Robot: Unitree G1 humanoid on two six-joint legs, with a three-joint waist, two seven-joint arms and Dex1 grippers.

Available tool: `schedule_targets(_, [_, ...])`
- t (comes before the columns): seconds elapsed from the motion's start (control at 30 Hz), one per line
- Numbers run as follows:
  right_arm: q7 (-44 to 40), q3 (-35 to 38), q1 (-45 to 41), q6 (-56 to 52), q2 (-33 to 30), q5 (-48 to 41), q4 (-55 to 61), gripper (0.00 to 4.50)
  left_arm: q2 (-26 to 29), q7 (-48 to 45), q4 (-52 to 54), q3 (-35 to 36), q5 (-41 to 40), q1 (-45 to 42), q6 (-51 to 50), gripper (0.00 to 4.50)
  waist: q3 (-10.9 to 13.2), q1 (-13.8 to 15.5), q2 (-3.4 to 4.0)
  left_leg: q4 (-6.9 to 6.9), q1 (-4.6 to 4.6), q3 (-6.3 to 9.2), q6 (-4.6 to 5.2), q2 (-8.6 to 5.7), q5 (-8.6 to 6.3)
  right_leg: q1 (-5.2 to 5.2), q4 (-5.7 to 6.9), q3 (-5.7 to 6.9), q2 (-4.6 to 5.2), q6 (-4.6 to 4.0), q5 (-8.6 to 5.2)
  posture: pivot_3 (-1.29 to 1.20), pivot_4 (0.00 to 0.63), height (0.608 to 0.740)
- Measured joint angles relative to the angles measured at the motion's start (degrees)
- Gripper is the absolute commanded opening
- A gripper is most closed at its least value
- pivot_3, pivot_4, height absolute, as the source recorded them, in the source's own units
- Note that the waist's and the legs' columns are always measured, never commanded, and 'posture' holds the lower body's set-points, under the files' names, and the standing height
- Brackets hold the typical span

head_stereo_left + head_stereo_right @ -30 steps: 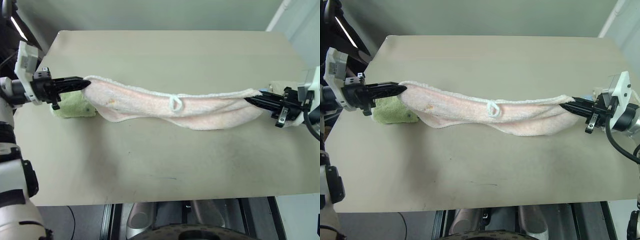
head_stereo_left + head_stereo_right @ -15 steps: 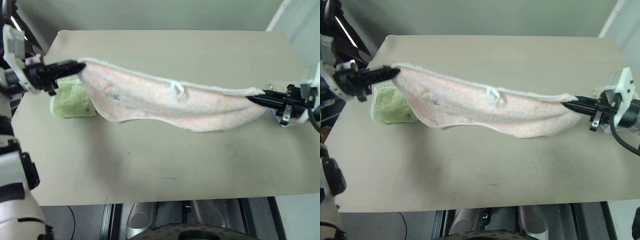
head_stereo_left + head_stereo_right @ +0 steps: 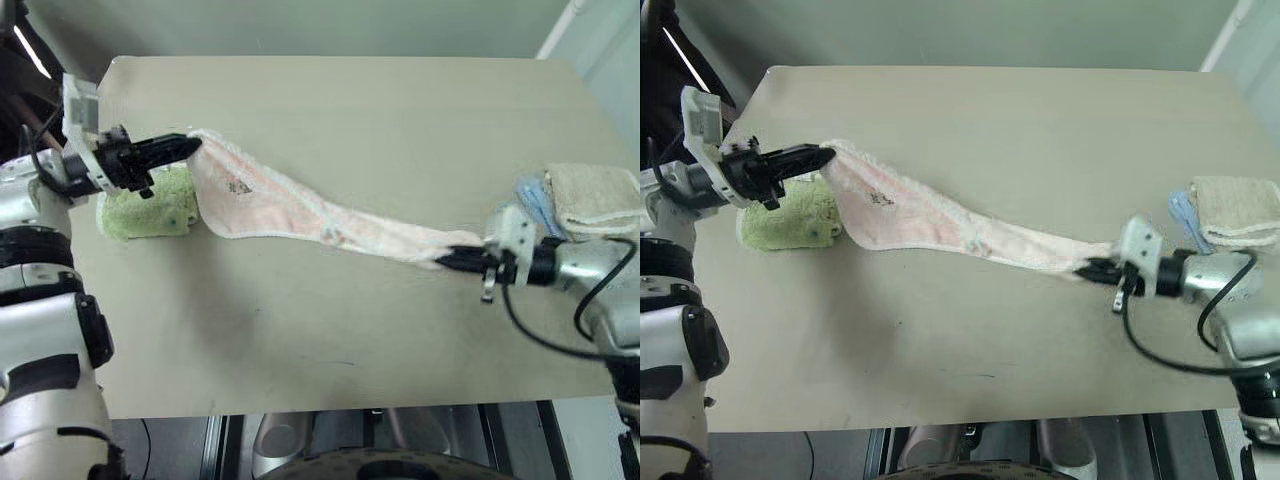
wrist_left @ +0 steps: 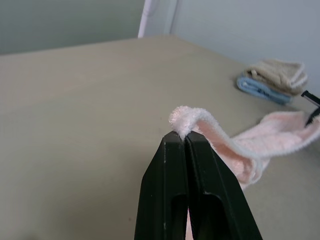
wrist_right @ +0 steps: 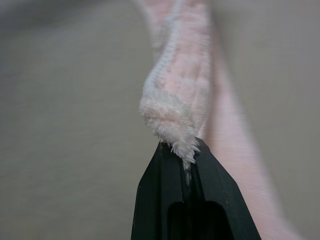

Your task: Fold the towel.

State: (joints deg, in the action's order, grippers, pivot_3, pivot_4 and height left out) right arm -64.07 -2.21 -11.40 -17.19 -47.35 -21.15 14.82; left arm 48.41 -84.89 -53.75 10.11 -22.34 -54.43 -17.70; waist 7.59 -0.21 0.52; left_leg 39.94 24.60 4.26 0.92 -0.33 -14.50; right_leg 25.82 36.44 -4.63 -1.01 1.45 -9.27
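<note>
On the worktop [image 3: 330, 110]: beige surface, it carries all the cloths.
Towel [image 3: 290, 205]: pale pink, stretched as a twisted band between both arms; the middle sags to the worktop, both ends are lifted.
Green towel [image 3: 145, 205]: folded, under the left end of the pink one.
Beige and blue cloths [image 3: 590, 195]: stacked at the right edge, apart from the work.
Left gripper [image 3: 190, 145]: jaws clamped on one corner.
Right gripper [image 3: 445, 262]: jaws clamped on the other end.
Progress: I judge early; no fold lies flat yet, spreading and folding remain.
</note>
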Motion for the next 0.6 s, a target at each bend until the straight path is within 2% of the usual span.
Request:
schedule_targets(0.17, [3.65,-5.52,0.11,-1.38,1.10,6.02,2.59,0.00,-0.94,0.15,1.89,0.01,0.21,0.62,0.07,0.03,-0.01,0.00,-0.02,0.02,-0.04,0.01,0.20,-0.01,-0.10,-0.22,-0.46,-0.03,0.01,-0.27,0.20,0.00,0.150,0.733])
schedule_targets(0.3, [7.55,-8.74,-1.19,-0.67,5.46,10.36,-0.99,0.98,-3.06,0.17,3.12,-0.25,0.40,2.06,0.18,0.00,-0.01,0.10,-0.02,0.10,-0.25,0.02,0.29,-0.02,-0.08,-0.46,-0.46,-0.05,0.01,-0.24,0.31,0.00,0.150,0.733])
schedule_targets(0.47, [6.51,-9.13,-1.51,-1.07,4.48,11.08,-1.12,2.58,-3.59,0.14,3.73,-0.47,1.28,2.30,0.49,0.00,-0.01,0.14,-0.02,0.07,-0.20,0.01,0.28,-0.02,-0.08,-0.42,-0.48,-0.05,0.01,-0.26,0.30,0.00,0.150,0.733])
schedule_targets(0.6, [2.38,-7.07,-2.53,-5.09,1.44,6.05,2.13,2.58,-3.70,0.08,3.94,-0.94,1.58,2.30,0.82,0.00,-0.01,0.14,-0.03,0.06,-0.15,-0.01,0.25,-0.03,-0.07,-0.41,-0.51,-0.05,0.00,-0.25,0.29,0.00,0.150,0.733])
